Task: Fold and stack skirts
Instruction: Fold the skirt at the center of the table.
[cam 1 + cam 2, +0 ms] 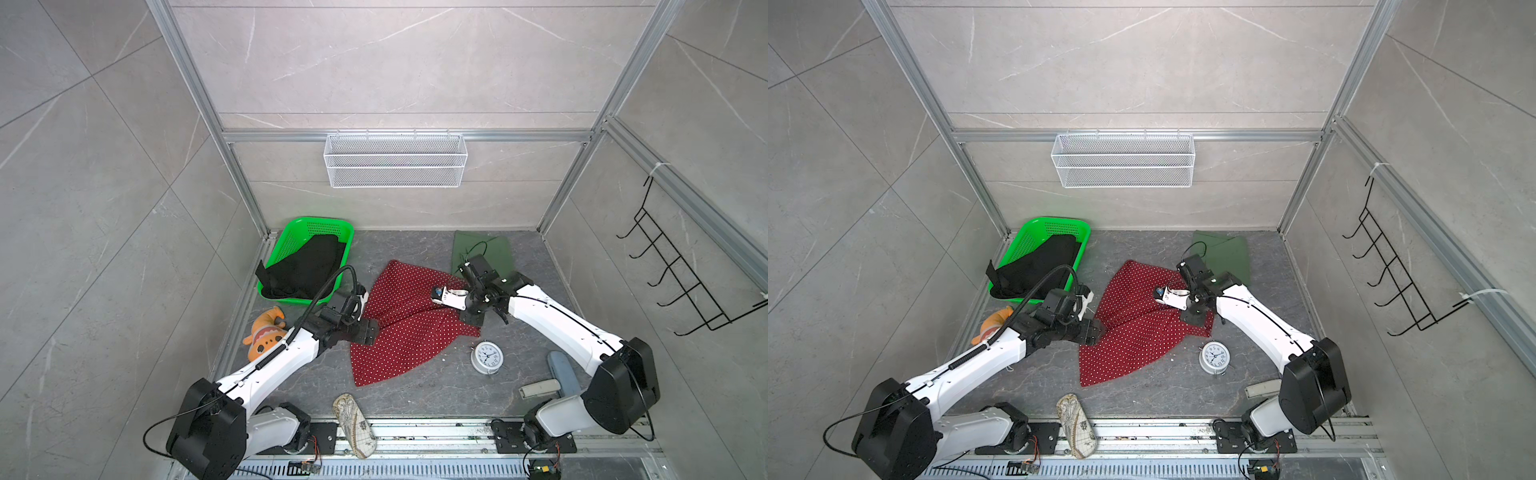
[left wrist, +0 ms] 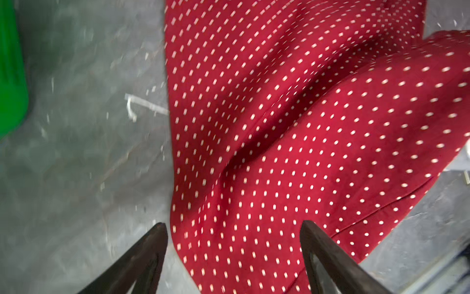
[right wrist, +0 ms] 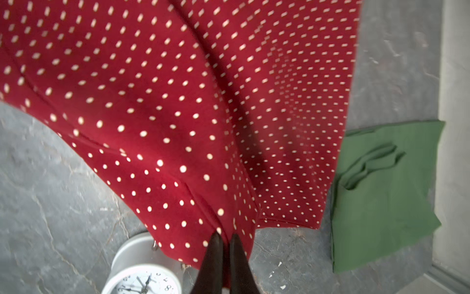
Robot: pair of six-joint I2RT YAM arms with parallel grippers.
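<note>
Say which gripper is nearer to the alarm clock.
Right. The right gripper pinches the red skirt beside the alarm clock; the left gripper hangs open over the skirt's opposite edge.

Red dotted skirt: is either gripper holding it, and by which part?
The right gripper is shut on the red dotted skirt, pinching its edge close to the clock. The left gripper is open over the skirt, holding nothing.

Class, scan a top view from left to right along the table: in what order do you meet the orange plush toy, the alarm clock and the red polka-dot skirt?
orange plush toy → red polka-dot skirt → alarm clock
</note>
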